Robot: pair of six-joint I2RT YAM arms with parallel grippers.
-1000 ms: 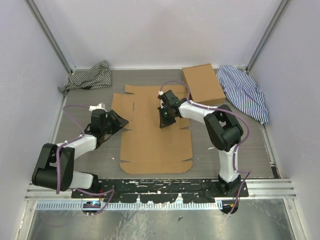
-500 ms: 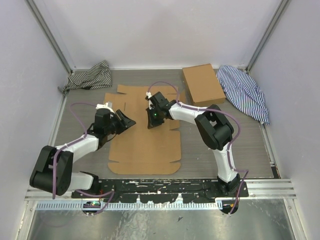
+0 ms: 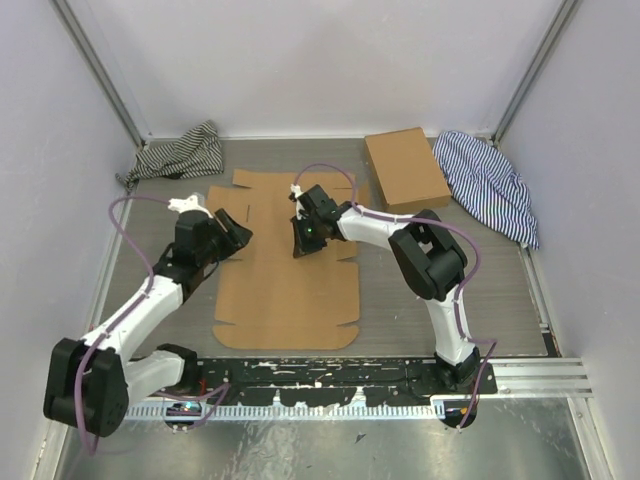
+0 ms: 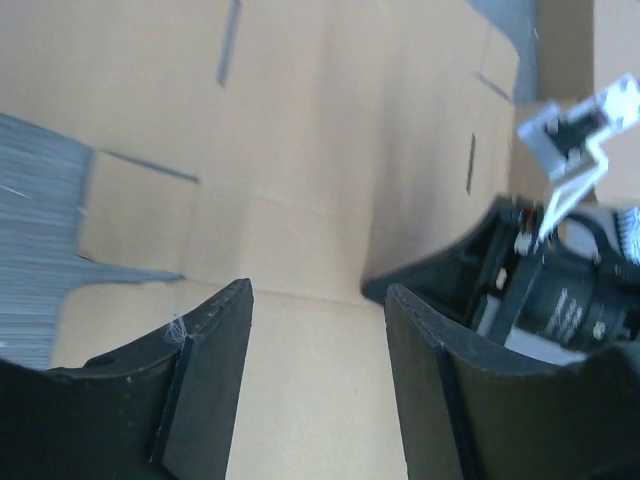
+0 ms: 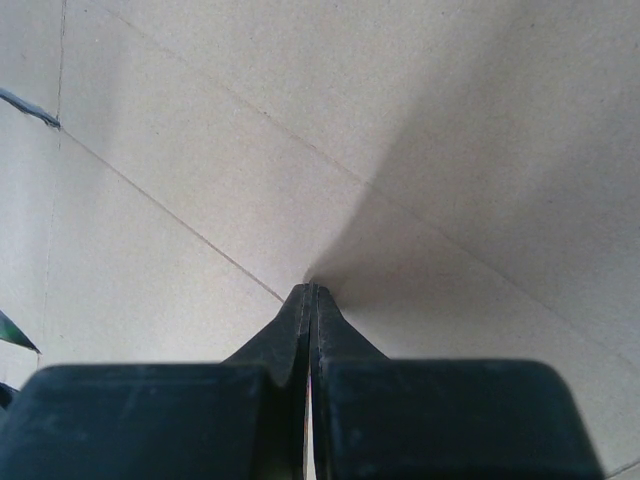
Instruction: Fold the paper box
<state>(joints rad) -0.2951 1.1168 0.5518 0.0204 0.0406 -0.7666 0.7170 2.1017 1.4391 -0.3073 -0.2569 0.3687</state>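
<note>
The paper box lies flat and unfolded on the table, a large brown die-cut sheet with flaps and slots. My left gripper is open and empty over its left edge; in the left wrist view its fingers frame bare cardboard. My right gripper is shut, its tips pressed down on the middle of the sheet. In the right wrist view the closed fingertips touch the cardboard by a crease line. The right gripper also shows in the left wrist view.
A smaller folded brown cardboard box sits at the back right. A blue striped cloth lies at the far right, a dark striped cloth at the back left. Walls enclose the table on three sides.
The sheet has slid left with my right gripper pressing on it. My left arm has swung out and its gripper moved slightly back over the sheet's left edge.
</note>
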